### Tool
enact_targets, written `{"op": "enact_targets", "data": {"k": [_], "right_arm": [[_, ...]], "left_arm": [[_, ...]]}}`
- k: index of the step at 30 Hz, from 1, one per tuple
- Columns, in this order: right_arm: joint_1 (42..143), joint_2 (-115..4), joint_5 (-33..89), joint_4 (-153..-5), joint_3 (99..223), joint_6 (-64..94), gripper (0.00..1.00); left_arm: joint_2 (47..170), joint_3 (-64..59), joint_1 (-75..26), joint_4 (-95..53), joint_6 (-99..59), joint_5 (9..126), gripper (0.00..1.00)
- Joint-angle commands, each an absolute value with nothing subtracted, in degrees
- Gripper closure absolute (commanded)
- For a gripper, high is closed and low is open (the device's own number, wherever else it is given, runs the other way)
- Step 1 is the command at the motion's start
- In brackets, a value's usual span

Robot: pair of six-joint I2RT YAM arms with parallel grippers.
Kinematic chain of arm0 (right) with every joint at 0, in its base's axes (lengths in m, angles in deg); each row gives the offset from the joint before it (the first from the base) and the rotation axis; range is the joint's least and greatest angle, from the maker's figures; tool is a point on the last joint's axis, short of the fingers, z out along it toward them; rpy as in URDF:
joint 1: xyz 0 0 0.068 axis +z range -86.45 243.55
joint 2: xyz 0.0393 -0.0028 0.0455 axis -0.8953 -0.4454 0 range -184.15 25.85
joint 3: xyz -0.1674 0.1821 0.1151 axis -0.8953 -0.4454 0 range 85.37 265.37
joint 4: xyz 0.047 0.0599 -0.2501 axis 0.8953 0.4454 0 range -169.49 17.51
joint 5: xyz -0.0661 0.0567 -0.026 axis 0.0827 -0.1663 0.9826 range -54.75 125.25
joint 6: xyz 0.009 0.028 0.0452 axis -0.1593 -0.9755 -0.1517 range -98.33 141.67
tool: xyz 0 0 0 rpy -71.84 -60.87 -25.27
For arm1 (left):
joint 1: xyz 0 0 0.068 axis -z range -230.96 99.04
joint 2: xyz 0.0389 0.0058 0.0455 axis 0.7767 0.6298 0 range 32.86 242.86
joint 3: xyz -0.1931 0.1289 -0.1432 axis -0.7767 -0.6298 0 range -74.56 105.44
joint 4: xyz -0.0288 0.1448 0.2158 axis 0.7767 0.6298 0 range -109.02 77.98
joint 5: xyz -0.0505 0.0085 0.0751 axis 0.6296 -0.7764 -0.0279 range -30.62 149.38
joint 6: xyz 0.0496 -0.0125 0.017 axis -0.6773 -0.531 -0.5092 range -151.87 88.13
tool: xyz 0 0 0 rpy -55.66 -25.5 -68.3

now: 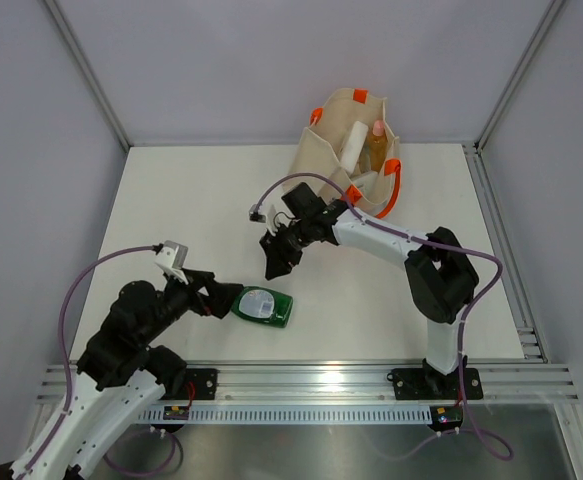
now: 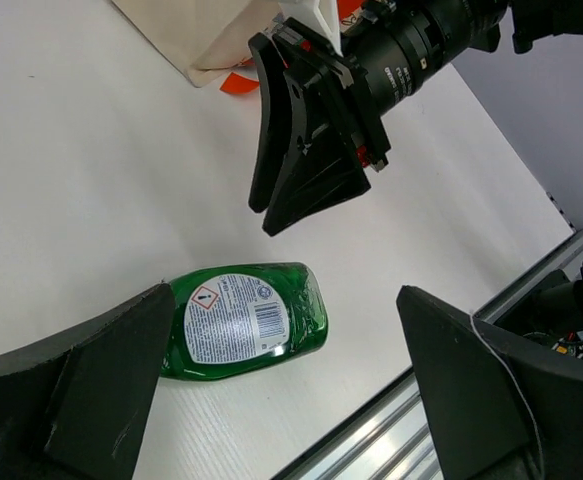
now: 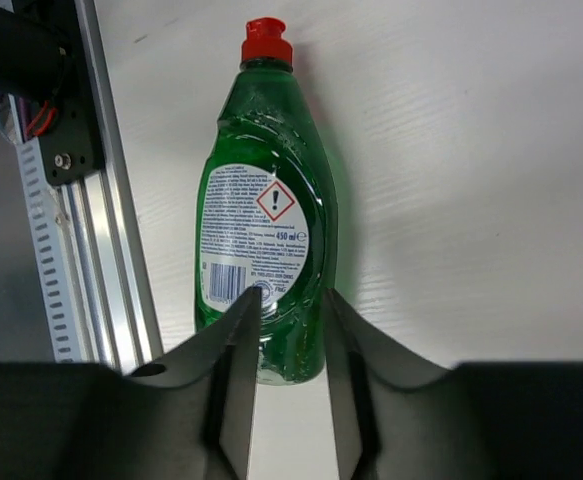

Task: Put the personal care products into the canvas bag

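A flat green bottle [image 1: 263, 307] [image 2: 246, 330] with a red cap lies label up near the table's front edge. My left gripper [image 1: 218, 299] [image 2: 283, 300] stands wide open right at it, and the bottle's base shows between the fingers, closer to the left one. My right gripper [image 1: 274, 268] [image 3: 291, 297] hangs just beyond the green bottle [image 3: 266, 200], pointing down at it. Its jaws are drawn close and hold nothing. The canvas bag [image 1: 323, 150] stands at the back with a white bottle [image 1: 354, 145] and a tan pink-capped bottle [image 1: 377, 143] inside.
An aluminium rail [image 1: 311, 378] [image 3: 101, 250] runs along the table's front edge, close to the bottle. Grey walls close off the back and both sides. An orange handle [image 1: 395, 190] hangs over the bag's near right side. The right arm [image 1: 391, 240] reaches across in front of the bag.
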State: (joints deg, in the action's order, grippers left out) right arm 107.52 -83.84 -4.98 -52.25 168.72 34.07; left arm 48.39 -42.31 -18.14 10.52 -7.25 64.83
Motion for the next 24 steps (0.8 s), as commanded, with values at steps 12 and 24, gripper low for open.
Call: {"op": "enact_targets", "data": {"k": [12, 24], "right_arm": [[126.5, -81.5, 31.0, -61.0, 164.4, 32.7, 0.01], [129.2, -89.9, 45.3, -55.6, 167.8, 34.3, 0.01]], "left_arm": [[41.2, -38.0, -18.3, 12.5, -9.3, 64.9, 0.01], [40.8, -38.2, -18.3, 12.8, -9.5, 65.3, 0.01]]}}
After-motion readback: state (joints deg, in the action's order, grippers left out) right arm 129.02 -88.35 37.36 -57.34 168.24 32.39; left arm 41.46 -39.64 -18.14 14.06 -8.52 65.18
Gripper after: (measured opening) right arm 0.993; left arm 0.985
